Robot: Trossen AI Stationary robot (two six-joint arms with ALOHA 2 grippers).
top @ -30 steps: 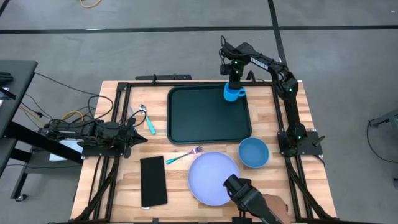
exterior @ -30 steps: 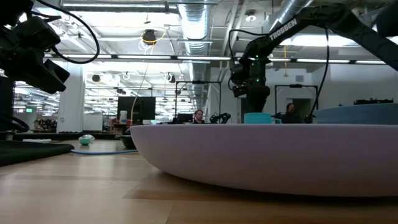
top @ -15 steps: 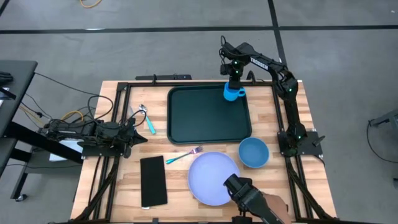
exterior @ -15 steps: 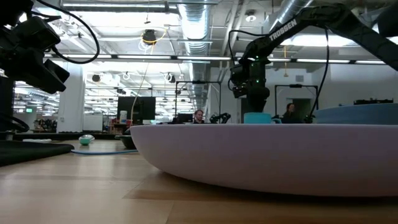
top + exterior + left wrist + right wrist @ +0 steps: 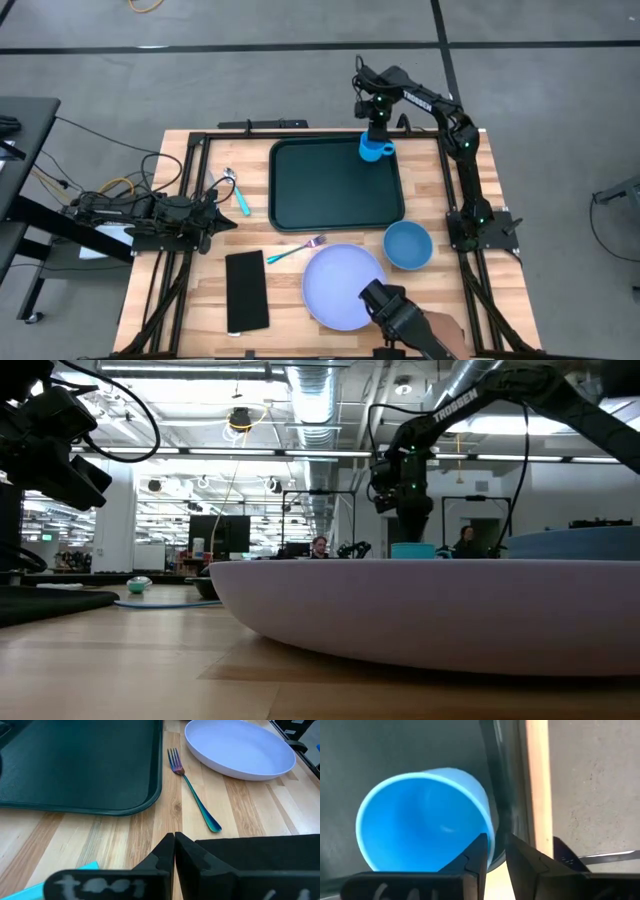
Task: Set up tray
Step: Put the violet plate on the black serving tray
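The big dark green tray (image 5: 337, 185) sits flat on the wood table (image 5: 290, 290), near the middle, towards the far edge. A blue cup (image 5: 373, 150) stands upright in the tray's far right corner, close to the rim.

The right gripper (image 5: 377, 131) hangs right over that corner, so the tray lies under it and spreads out to its left. In the right wrist view the two dark fingers (image 5: 475, 857) are only a little apart, w/ the cup's rim (image 5: 490, 832) in the slot between them. Looks like a pinch on the cup wall, but can't tell if they truly press it.

The left gripper (image 5: 222, 212) hovers over the table's left side, just beside the tray's left rim. In the left wrist view its fingers (image 5: 165, 852) are pressed together, nothing between them.

Near side of the tray: a fork (image 5: 296, 248) w/ a teal handle, a pale plate (image 5: 340, 285), a blue bowl (image 5: 408, 245) and a flat black rectangle (image 5: 247, 290). A spoon (image 5: 236, 189) lies left of the tray.
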